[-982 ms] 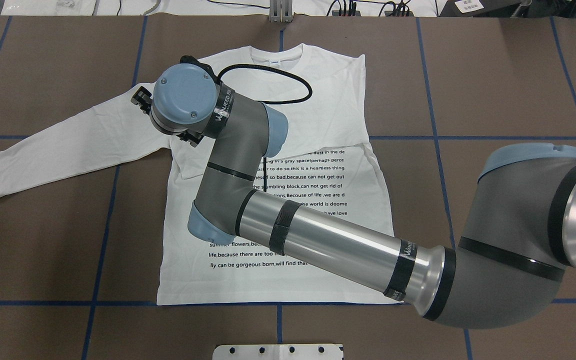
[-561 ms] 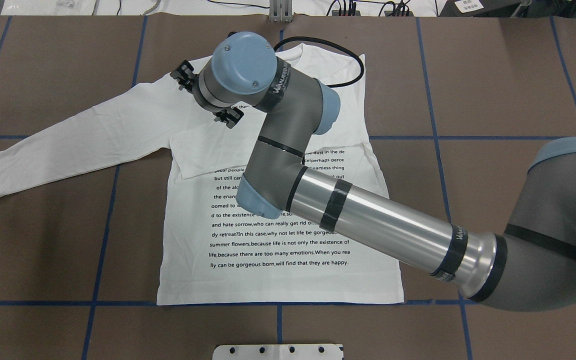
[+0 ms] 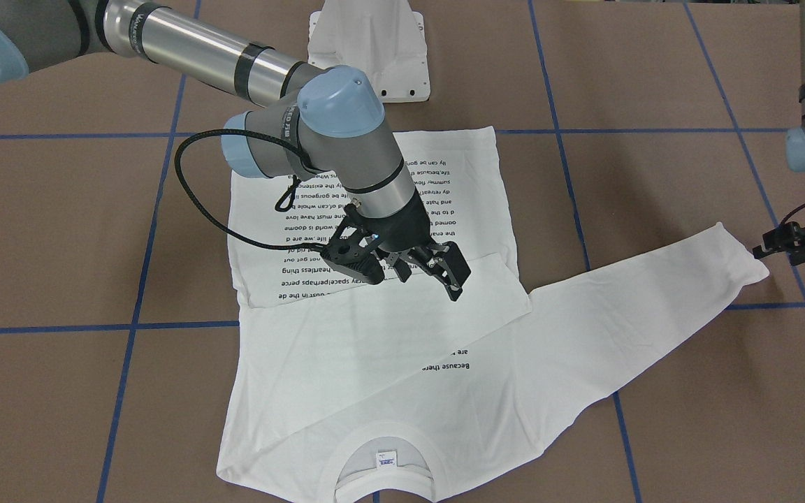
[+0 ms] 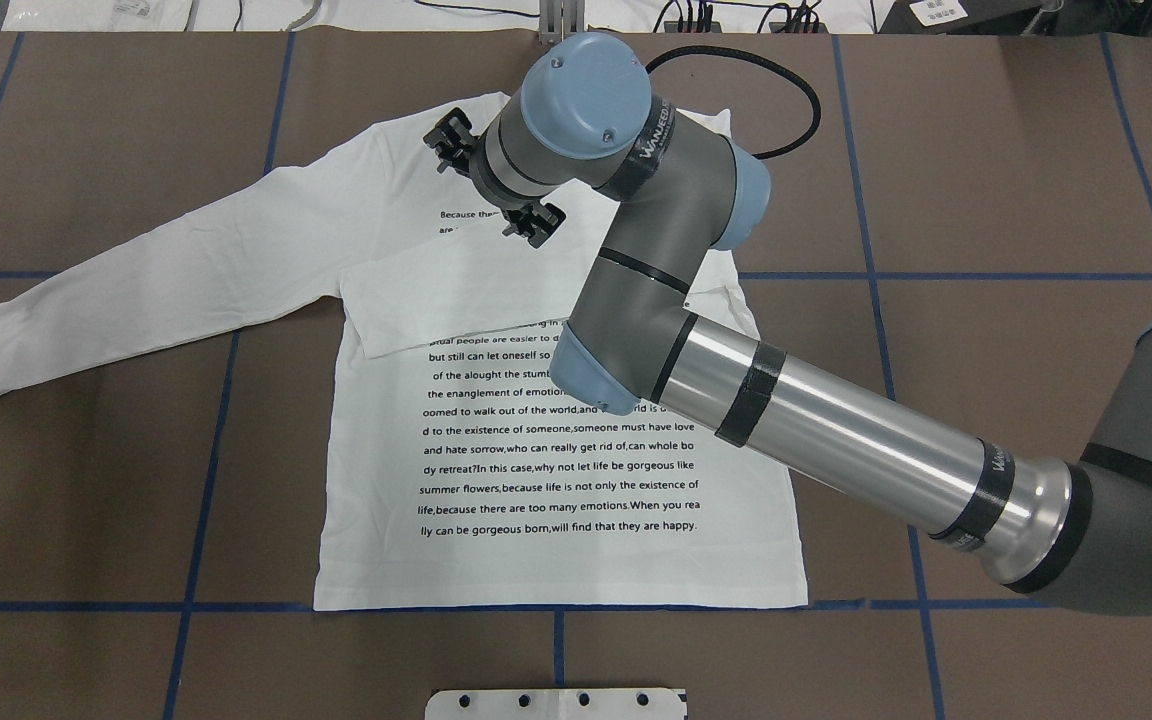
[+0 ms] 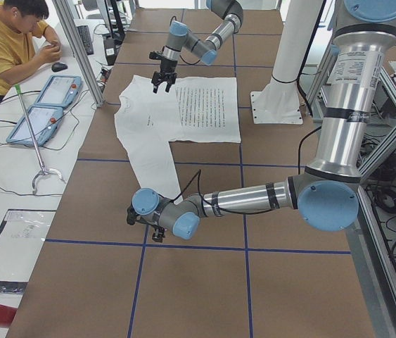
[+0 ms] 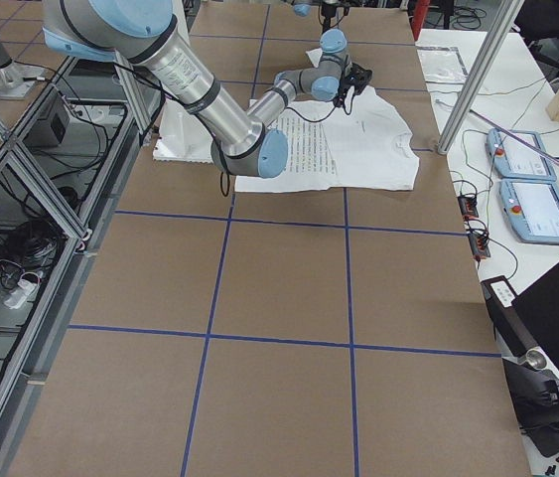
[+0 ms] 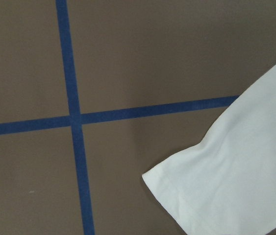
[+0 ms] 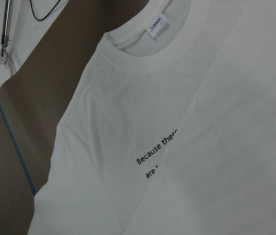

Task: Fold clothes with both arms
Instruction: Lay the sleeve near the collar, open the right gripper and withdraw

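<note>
The clothes, one white long-sleeved T-shirt [image 4: 556,480], lie flat on the brown table with the black text up. One sleeve [image 4: 456,300] is folded across the chest and hides the top text lines. The other sleeve [image 4: 156,270] stretches out to the overhead view's left. My right gripper [image 3: 409,279] hangs open above the chest, holding nothing; its wrist view shows the collar [image 8: 147,44] and label. My left gripper [image 3: 776,241] sits low beside the outstretched sleeve's cuff [image 3: 731,258], apart from it. It is mostly open; I cannot tell whether it is starting to close. Its wrist view shows the cuff [image 7: 236,186] and the taped table.
Blue tape lines [image 4: 206,450] grid the table. The white pedestal base [image 3: 367,49] stands at the robot's edge near the shirt's hem. A person [image 5: 15,42] sits at a side bench with two control tablets [image 5: 43,105]. Cables lie along the far edge.
My right arm has swung from the shirt's left shoulder to the right across the chest, gripper open. The folded sleeve stays put. My left gripper has come in by the cuff.
</note>
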